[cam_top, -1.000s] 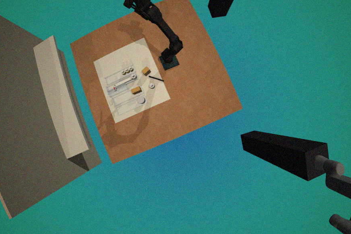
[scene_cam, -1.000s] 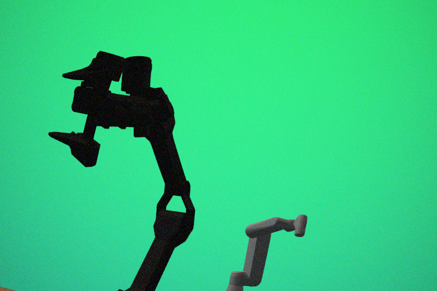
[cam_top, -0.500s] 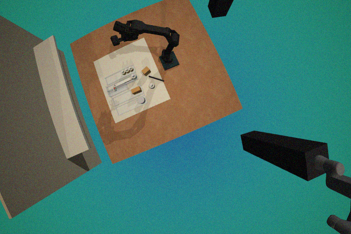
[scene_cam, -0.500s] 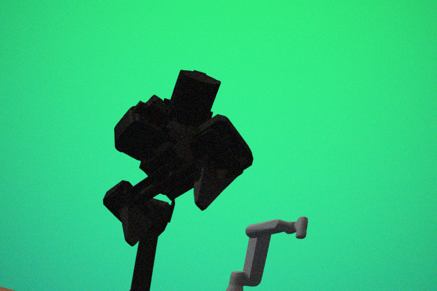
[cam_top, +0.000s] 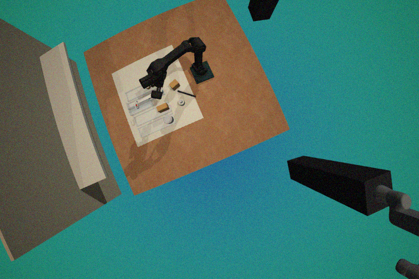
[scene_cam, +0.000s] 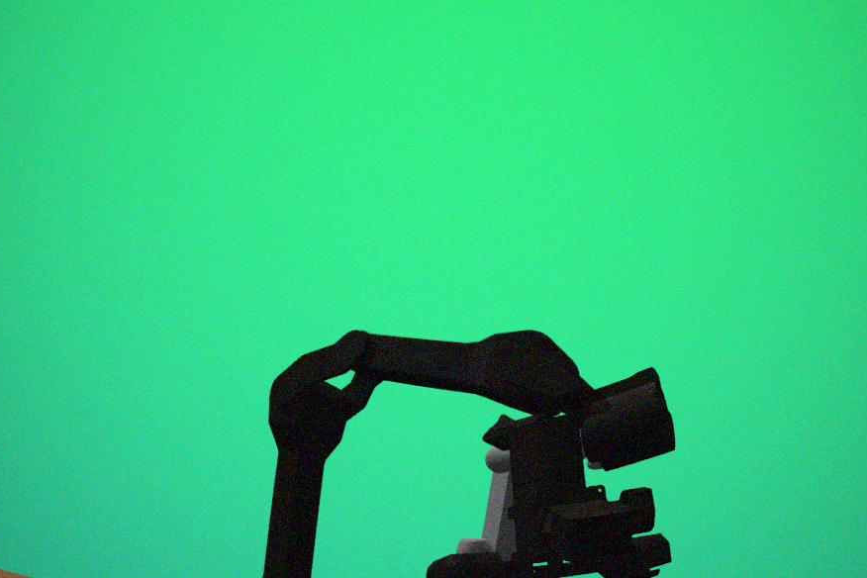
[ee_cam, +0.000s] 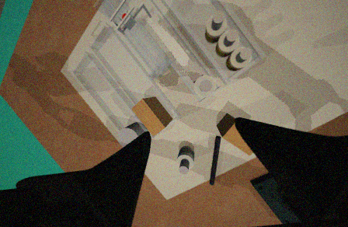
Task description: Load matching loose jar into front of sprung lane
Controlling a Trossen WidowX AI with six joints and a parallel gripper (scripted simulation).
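The black parallel-jaw gripper (ee_cam: pixel 191 134) hangs with jaws spread wide and empty above the cream mat (ee_cam: pixel 288 23), whose near edge holds the small loose grey jar (ee_cam: pixel 185 156) beside a thin black rod (ee_cam: pixel 214 159).

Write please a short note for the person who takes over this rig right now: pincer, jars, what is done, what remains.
Pincer: open, empty, above the mat.
Jars: small loose jar on the mat, between the fingers in the wrist view; wider loose jar half hidden by a finger; pale jar seems to sit at a lane front of the rack.
Done: nothing grasped or loaded.
Left: judge which loose jar matches, grasp it, push it in slowly from the front, release.
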